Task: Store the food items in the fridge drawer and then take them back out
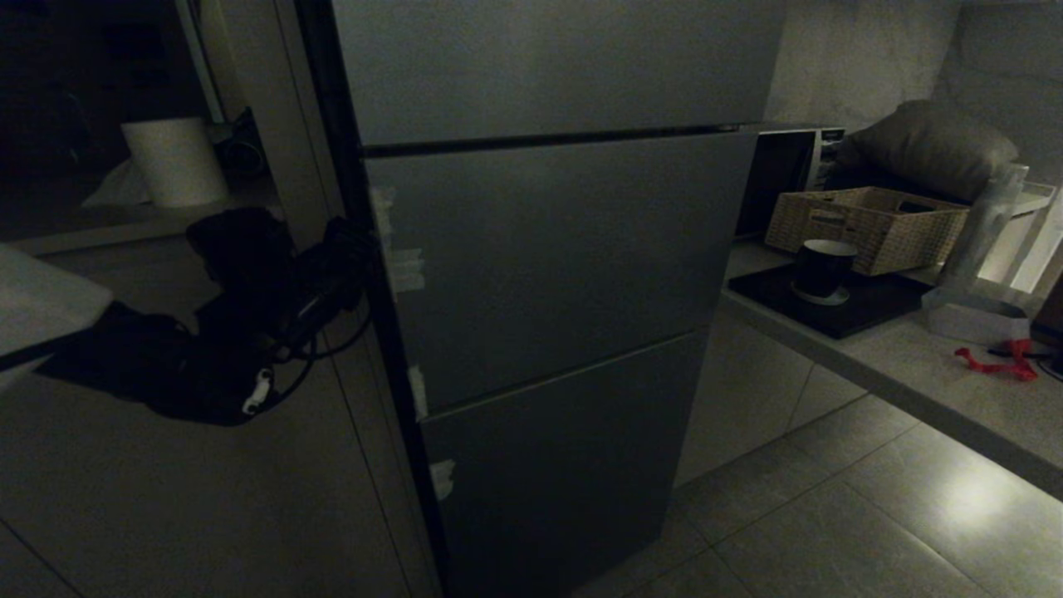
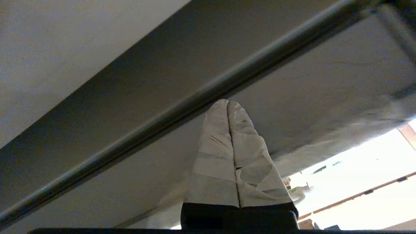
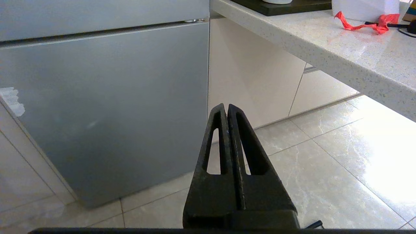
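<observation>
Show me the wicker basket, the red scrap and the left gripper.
wicker basket (image 1: 872,226), head view, front wall.
red scrap (image 3: 364,23), right wrist view, middle of the strip.
left gripper (image 2: 228,103), left wrist view, shut tips.

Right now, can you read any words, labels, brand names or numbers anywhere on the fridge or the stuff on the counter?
None can be read.
Fridge: plain doors, only blank pale tape patches.
Counter: the dark cup, woven basket and white box show no legible print.
</observation>
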`<state>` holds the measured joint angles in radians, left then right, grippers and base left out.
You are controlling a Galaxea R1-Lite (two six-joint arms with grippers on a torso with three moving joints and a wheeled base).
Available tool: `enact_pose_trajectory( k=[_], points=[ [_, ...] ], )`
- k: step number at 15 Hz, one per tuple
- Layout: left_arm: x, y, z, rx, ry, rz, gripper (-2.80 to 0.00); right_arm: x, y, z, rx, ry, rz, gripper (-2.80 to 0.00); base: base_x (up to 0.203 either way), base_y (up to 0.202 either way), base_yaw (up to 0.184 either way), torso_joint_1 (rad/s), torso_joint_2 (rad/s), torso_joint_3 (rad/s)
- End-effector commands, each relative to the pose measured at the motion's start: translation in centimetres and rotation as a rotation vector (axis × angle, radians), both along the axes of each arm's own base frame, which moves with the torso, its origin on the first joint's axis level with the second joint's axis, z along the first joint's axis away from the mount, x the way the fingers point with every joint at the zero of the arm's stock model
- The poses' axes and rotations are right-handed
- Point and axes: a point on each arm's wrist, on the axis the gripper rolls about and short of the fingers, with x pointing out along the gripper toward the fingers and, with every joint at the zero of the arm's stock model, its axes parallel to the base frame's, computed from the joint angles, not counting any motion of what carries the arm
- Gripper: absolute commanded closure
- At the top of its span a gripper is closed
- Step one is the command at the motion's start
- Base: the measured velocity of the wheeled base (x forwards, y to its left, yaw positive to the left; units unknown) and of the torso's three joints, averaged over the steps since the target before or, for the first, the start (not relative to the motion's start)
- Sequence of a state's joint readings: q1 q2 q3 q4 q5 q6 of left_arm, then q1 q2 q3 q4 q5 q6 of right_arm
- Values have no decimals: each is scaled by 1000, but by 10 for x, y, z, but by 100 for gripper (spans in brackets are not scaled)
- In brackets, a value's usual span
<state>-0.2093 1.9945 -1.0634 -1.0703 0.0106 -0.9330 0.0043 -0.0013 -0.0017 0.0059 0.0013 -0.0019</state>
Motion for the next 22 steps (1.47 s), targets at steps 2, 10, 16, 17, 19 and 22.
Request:
enact_pose_trajectory(
  k=[2, 10, 16, 17, 19, 22],
  points=[
    [-5, -7, -5, -15, 22, -39, 0, 0, 0, 0, -1, 1, 1, 0, 0, 0, 0, 0, 0, 0],
    [-42, -32, 11, -55, 14, -156, 0, 0, 0, 0, -1, 2, 1, 0, 0, 0, 0, 0, 0, 0],
    [-98, -55, 7, -49, 63, -217, 0, 0, 0, 0, -3, 0, 1, 0, 0, 0, 0, 0, 0, 0],
    [-116, -64, 6, -50, 64, -232, 0, 0, 0, 0, -4, -1, 1, 0, 0, 0, 0, 0, 0, 0],
    [-144, -67, 9, -62, 40, -207, 0, 0, 0, 0, -4, 0, 1, 0, 0, 0, 0, 0, 0, 0],
    [-179, -48, 17, -94, 7, -137, 0, 0, 0, 0, -3, -1, 1, 0, 0, 0, 0, 0, 0, 0]
  ],
)
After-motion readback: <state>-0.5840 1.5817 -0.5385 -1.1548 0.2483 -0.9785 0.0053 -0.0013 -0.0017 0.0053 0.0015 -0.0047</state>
